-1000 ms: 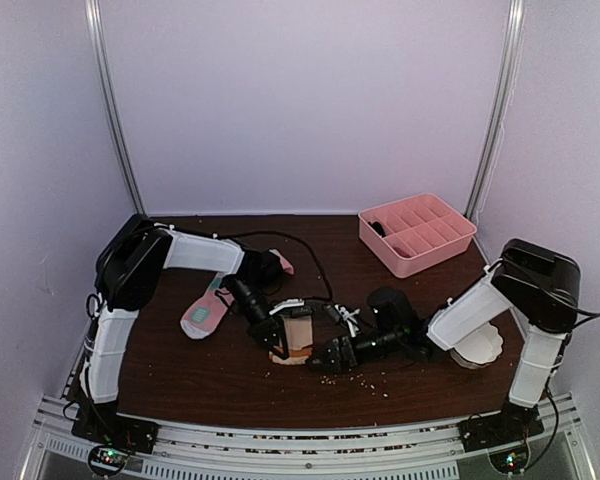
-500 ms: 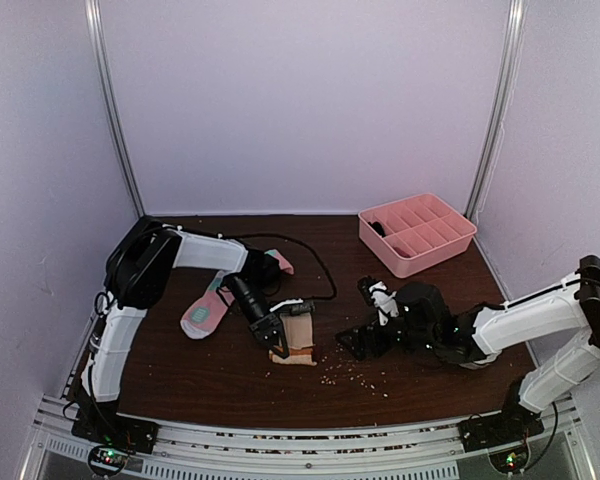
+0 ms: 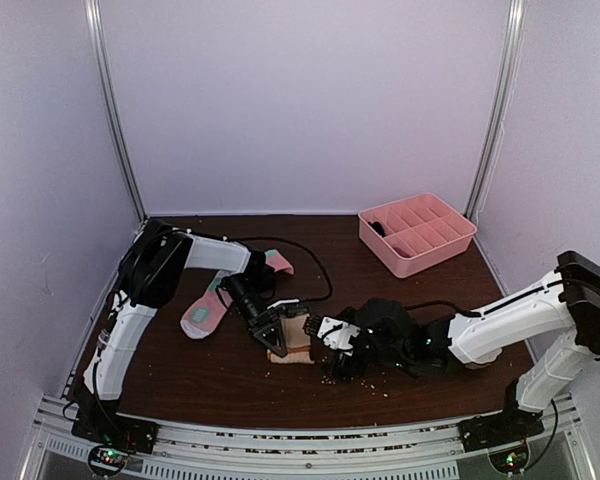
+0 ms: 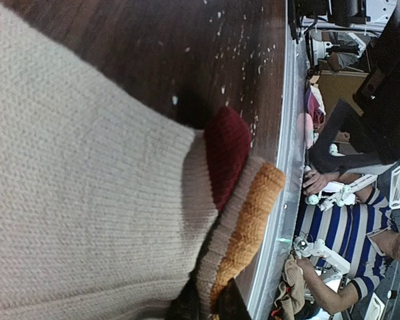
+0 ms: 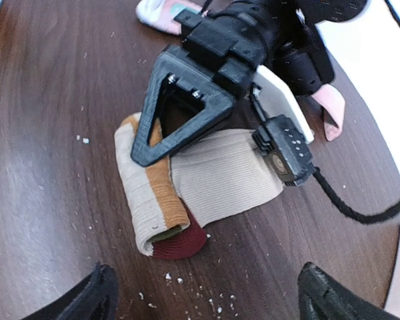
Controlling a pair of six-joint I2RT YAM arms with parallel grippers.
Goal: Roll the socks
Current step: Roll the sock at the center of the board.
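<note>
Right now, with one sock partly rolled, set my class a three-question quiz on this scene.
1. Fill in: in the top view, the pink sock lies to the ___ of the beige sock.
2. Which sock do the left fingers grip? A. pink sock B. beige sock C. neither
3. True or false: the right fingers stand wide apart with nothing between them.
Key: 1 left; 2 B; 3 true.

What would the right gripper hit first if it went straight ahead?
Most likely the rolled end of the beige sock, straight ahead of the open right gripper; the left gripper pinching it sits just behind.
</note>
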